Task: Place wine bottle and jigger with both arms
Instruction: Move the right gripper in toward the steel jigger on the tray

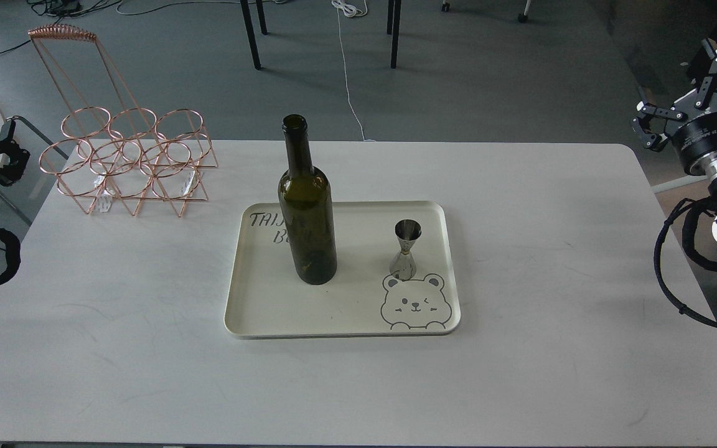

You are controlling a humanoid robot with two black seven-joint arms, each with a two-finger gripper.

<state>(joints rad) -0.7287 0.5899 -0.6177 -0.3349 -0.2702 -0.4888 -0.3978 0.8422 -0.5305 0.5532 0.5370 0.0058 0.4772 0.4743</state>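
Observation:
The wine bottle, dark olive-green and without a label, stands upright on the left half of a cream tray at the table's middle. The jigger, a small shiny steel hourglass cup, stands upright on the tray's right side, just above a printed bear. My right gripper is off the table's far right edge, open and empty, well apart from both things. My left gripper is at the far left edge beside the table, dark and partly cut off; its fingers cannot be told apart.
A copper wire bottle rack with a tall handle stands at the table's back left corner. The white table is bare to the right of the tray and in front of it. Looped black cables hang by the right edge. Chair legs stand on the floor behind.

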